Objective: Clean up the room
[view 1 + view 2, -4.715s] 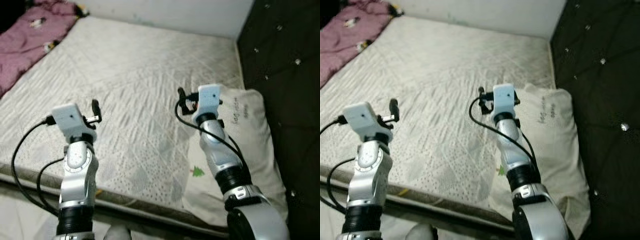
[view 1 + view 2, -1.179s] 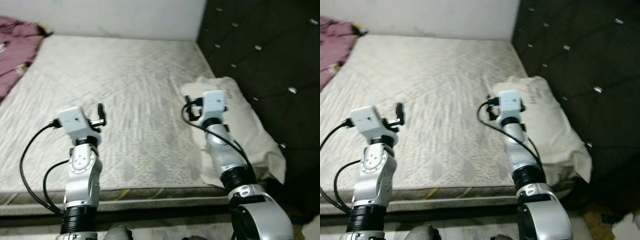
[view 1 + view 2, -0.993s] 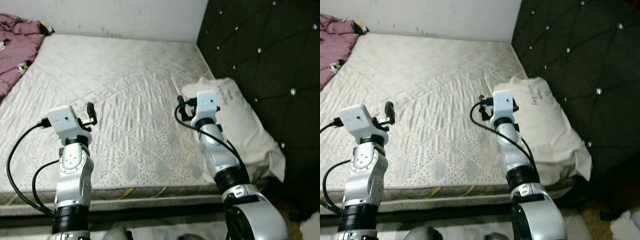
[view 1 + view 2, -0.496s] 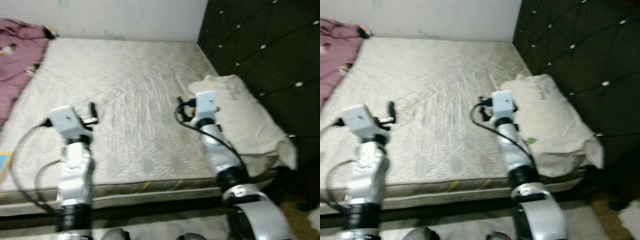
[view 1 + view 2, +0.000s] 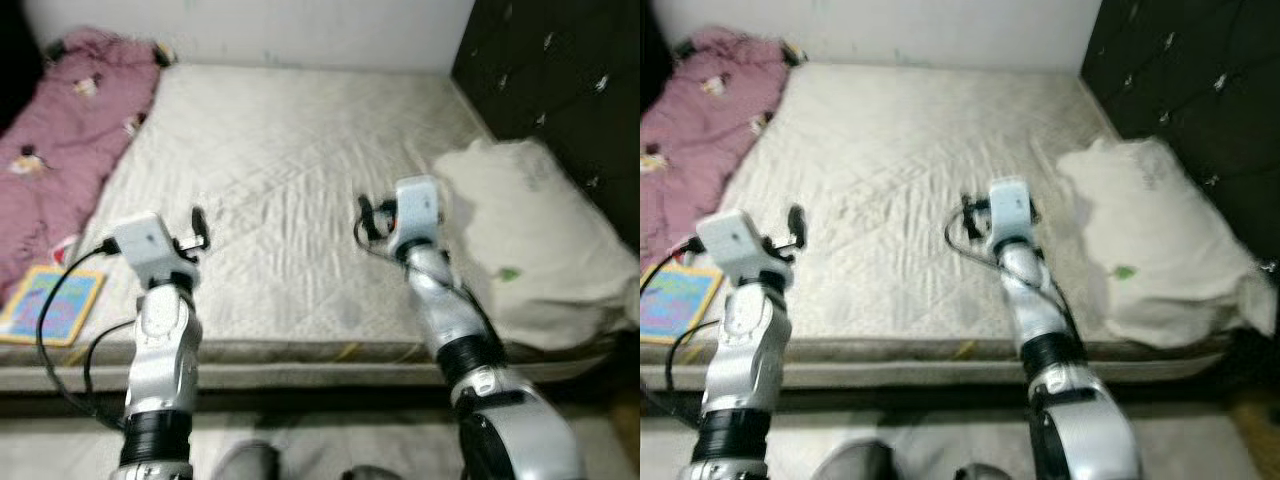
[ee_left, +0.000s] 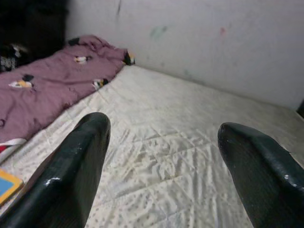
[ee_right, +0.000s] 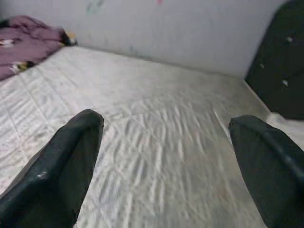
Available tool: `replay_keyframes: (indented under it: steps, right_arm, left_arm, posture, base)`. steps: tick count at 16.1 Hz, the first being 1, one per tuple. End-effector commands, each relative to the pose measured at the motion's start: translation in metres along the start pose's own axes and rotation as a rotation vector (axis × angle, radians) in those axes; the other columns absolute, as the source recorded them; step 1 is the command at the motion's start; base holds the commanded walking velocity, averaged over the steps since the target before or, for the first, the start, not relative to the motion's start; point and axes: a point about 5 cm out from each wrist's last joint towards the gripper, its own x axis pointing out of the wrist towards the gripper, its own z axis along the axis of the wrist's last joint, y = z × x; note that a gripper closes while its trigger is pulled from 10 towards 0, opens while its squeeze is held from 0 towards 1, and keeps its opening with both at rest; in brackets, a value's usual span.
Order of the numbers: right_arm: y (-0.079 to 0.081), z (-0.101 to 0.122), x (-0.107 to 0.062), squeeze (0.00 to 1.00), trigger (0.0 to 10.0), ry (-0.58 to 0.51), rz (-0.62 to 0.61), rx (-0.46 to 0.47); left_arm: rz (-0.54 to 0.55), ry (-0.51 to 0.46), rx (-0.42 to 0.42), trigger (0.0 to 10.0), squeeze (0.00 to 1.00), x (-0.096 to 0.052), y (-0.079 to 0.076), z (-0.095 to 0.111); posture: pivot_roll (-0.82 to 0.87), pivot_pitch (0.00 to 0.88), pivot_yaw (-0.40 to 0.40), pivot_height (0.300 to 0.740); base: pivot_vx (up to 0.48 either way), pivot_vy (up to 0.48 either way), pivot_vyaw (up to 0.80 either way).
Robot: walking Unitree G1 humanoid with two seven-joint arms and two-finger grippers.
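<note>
I judge tidying barely begun: both my grippers, left (image 6: 156,185) and right (image 7: 164,190), spread empty; blanket (image 5: 60,150) and book (image 5: 45,300) lie beyond my left gripper.

Bare quilted mattress (image 5: 290,170), off-white, on a low bed base. White wall (image 5: 300,30) behind it. Dark tufted headboard (image 5: 560,70) with shiny studs, on the right side. Pale floor (image 5: 60,440) in front of the bed.

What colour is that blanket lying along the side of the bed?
The rumpled blanket is dusty pink with small cartoon prints, clearest in the left eye view.
</note>
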Motion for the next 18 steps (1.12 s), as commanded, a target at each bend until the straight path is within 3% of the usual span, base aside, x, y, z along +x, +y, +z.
replay_keyframes:
  steps: [1, 5, 15, 18]
  right_arm:
    - [0.0003, 0.0067, 0.0033, 0.0, 10.0, -0.018, 0.0, 0.007]
    - [0.0008, 0.0059, 0.0037, 0.0, 10.0, -0.012, 0.006, 0.005]
    - [0.0035, 0.0032, 0.0034, 0.0, 10.0, 0.001, 0.023, 0.008]
    - [0.003, 0.0014, 0.0035, 0.0, 10.0, 0.015, 0.021, 0.016]
  left_arm:
    - [0.008, -0.017, 0.007, 10.0, 0.0, 0.0027, 0.0011, 0.0047]
    - [0.004, -0.023, 0.006, 10.0, 0.0, 0.003, 0.0004, 0.0053]
    - [-0.027, -0.048, -0.01, 10.0, 0.0, 0.0015, -0.0015, 0.0079]
    - [-0.027, -0.041, -0.018, 10.0, 0.0, 0.0013, -0.0018, 0.0071]
  posture:
    - [0.08, 0.0, -0.049, 0.74]
    - [0.08, 0.0, -0.051, 0.74]
    - [0.08, 0.0, -0.05, 0.74]
    - [0.08, 0.0, -0.049, 0.74]
  base:
    - [0.0, 0.48, 0.0]
    - [0.0, 0.441, 0.0]
    - [0.0, 0.0, 0.0]
    - [0.0, 0.392, -0.49]
